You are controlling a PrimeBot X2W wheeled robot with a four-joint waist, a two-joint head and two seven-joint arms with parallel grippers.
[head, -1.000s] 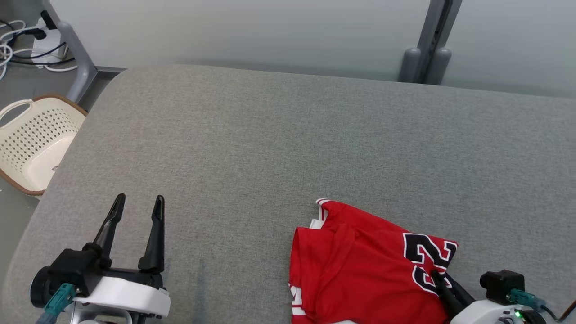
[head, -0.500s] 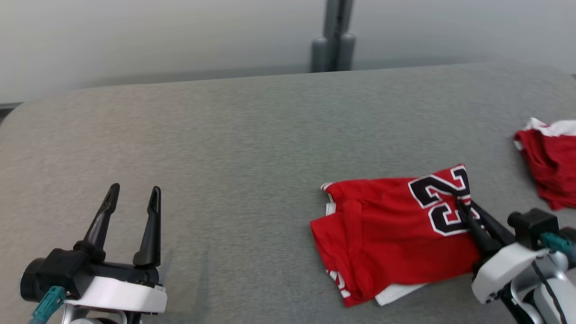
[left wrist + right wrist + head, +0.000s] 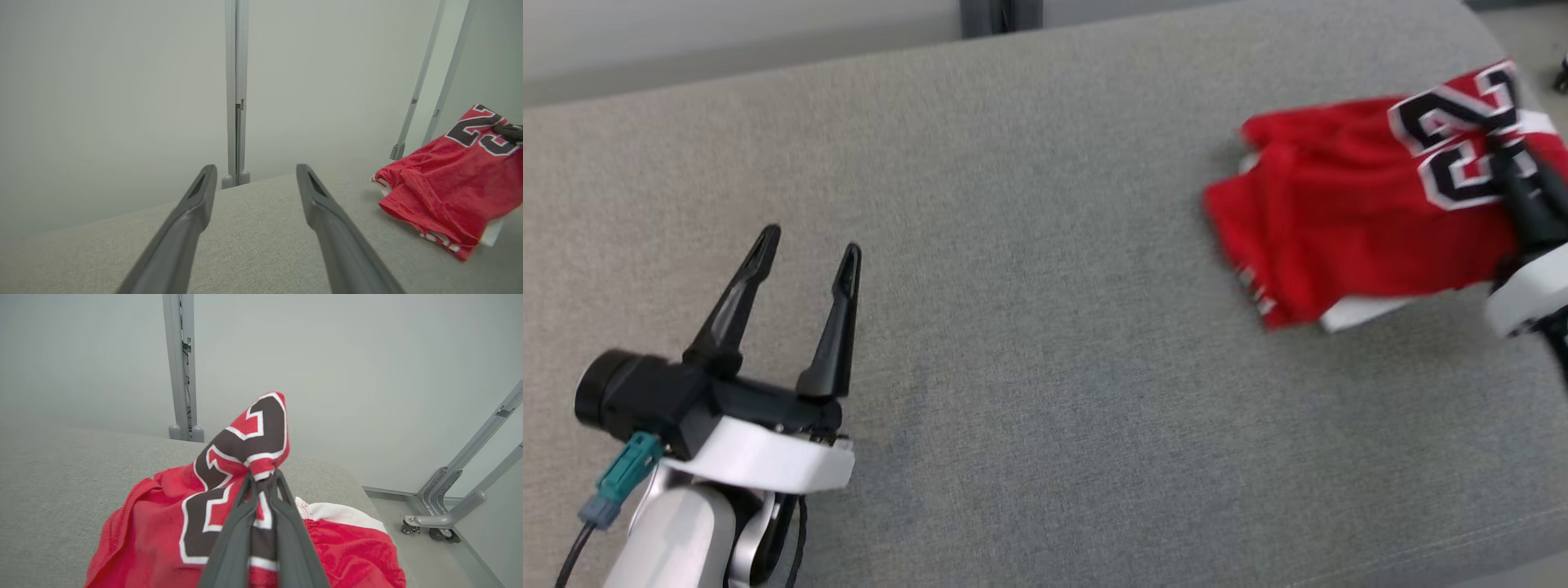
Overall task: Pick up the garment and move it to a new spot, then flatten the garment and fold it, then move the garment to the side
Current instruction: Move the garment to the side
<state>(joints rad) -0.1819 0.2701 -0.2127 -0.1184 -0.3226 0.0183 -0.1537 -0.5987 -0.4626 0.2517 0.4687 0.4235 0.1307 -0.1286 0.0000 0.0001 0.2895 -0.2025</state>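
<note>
The garment [image 3: 1347,212] is a folded red jersey with black, white-edged numbers, lying near the right end of the grey padded table [image 3: 1045,343]. My right gripper [image 3: 1499,143] is shut on its numbered corner. In the right wrist view that corner stands up pinched in the right gripper [image 3: 263,477], while the rest of the garment [image 3: 155,543] trails on the table. My left gripper [image 3: 809,249] hovers open over bare table at the lower left, well away from the jersey. The left wrist view shows the left gripper [image 3: 253,175] with nothing in it and the garment [image 3: 445,183] off to the right.
Another red cloth with a white band [image 3: 351,539] lies just beyond the held jersey by the table's rounded right end. Past that end are floor and a grey metal frame on casters [image 3: 441,522]. A grey post [image 3: 1001,12] stands behind the table.
The head camera has swung to the right. My right gripper has carried the jersey's corner toward the table's right end, dragging the garment along. The left gripper stays open.
</note>
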